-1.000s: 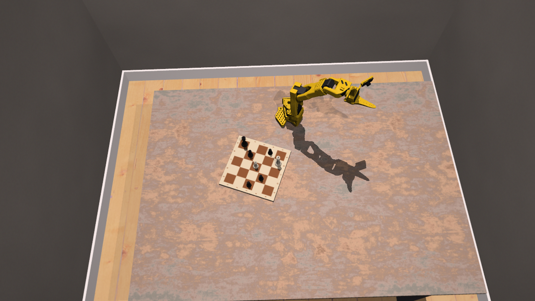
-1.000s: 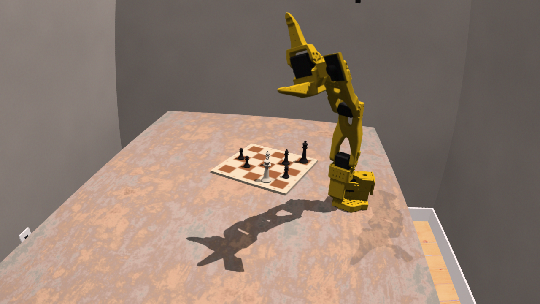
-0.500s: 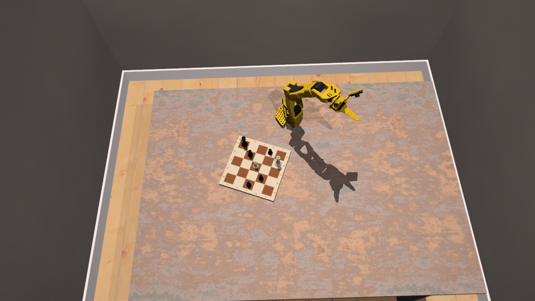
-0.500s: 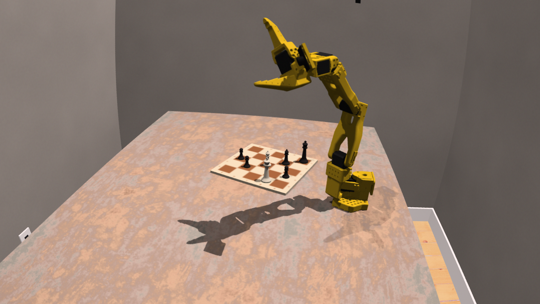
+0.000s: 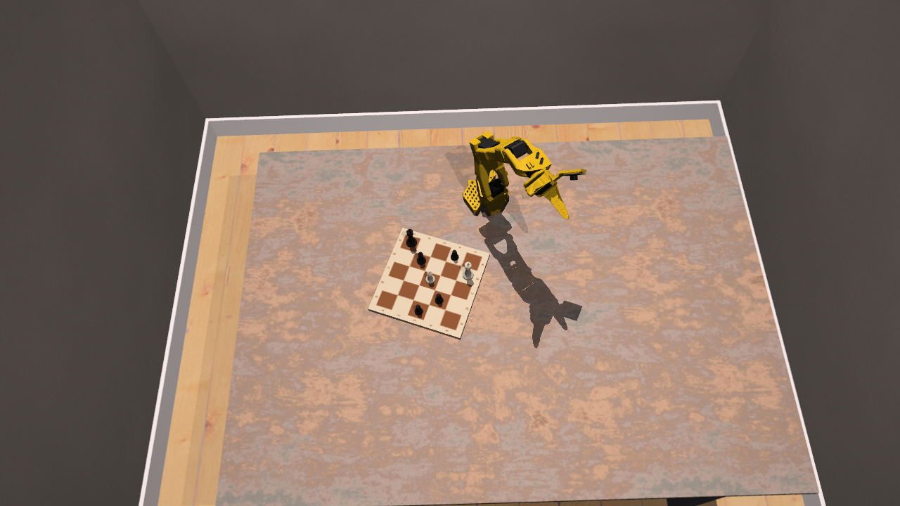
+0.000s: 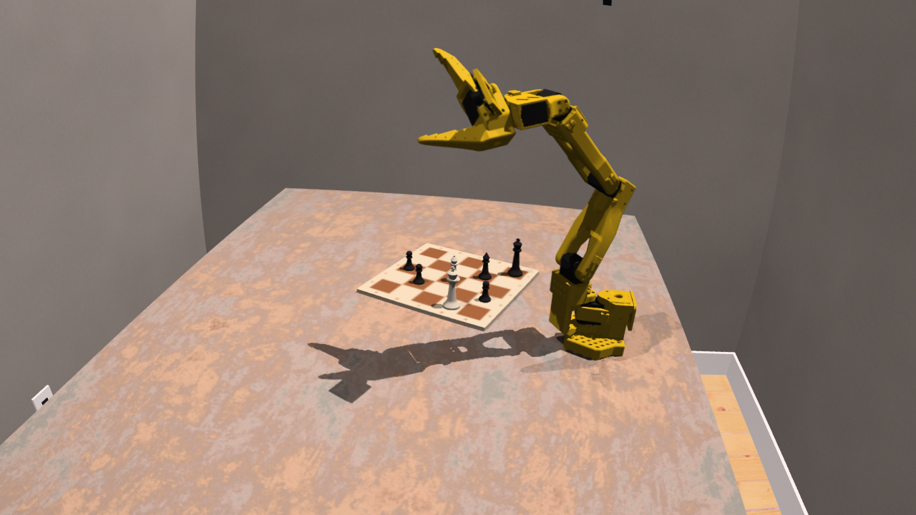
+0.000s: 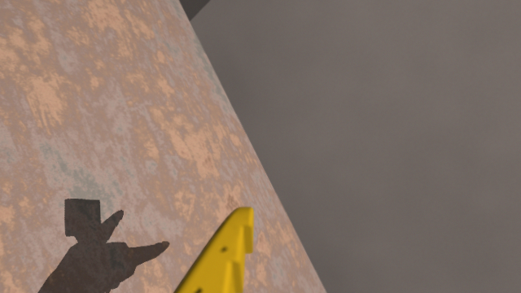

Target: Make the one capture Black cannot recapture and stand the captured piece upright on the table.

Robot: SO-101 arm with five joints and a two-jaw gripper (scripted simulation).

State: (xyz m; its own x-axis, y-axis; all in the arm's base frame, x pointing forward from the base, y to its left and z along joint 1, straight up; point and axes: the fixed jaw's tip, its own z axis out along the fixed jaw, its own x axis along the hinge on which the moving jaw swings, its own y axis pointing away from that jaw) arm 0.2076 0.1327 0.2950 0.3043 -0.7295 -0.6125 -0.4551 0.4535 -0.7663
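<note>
1. The chessboard (image 5: 384, 307) is lying at about nine o'clock of the table's middle in the top view, carrying five black pieces and two white ones, all standing upright.
2. The white pieces are a tall one (image 6: 451, 285) near the board's three o'clock edge in the top view and a smaller one (image 5: 430, 277) close to the centre; a black piece (image 5: 420, 258) is standing at eleven o'clock from the small one, another (image 5: 439, 299) at five o'clock.
3. No capture is under way yet; nothing is lifted, so this looks like the approach step. Which black piece is the safe one I cannot judge, as the edge letters are too small to read.
4. The gripper (image 6: 441, 105) is hanging high in the air, well apart from the board, jaws spread wide and gripping nothing.
5. Next call: the arm is needing to swing toward seven o'clock in the top view, drop over the chosen black piece and narrow around it without brushing neighbours.
6. The table (image 6: 192, 397) is showing a mottled orange-grey top, with the arm's long shadow (image 6: 409, 361) lying across it.
7. Grey walls are enclosing the room; a wooden floor (image 5: 195, 327) with white trim is showing beyond the table.
</note>
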